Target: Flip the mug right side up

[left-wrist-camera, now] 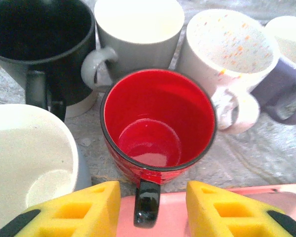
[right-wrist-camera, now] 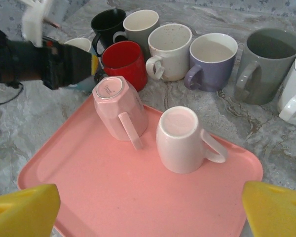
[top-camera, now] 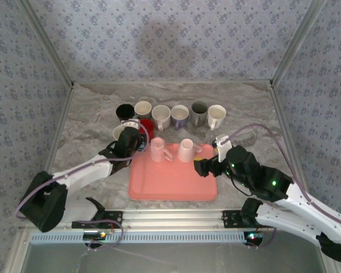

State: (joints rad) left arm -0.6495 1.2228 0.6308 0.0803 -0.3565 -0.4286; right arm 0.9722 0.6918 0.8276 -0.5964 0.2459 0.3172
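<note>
1. The left fingers stand narrowly apart, one on each side of the black handle of the red mug, with a slim gap on each side; they hold nothing.
2. The red mug stands upright on the table, mouth up, just beyond the far left edge of the tray, its handle pointing back toward the left gripper.
3. Around it stand upright mugs: a white mug beside it, and a black mug, a grey mug and a speckled mug behind it.
4. The right fingers are spread wide and hold nothing.
5. The right gripper hovers over the near part of the tray.
6. Farther on the tray, a pink mug and a pale mug stand upside down, side by side but apart.
</note>
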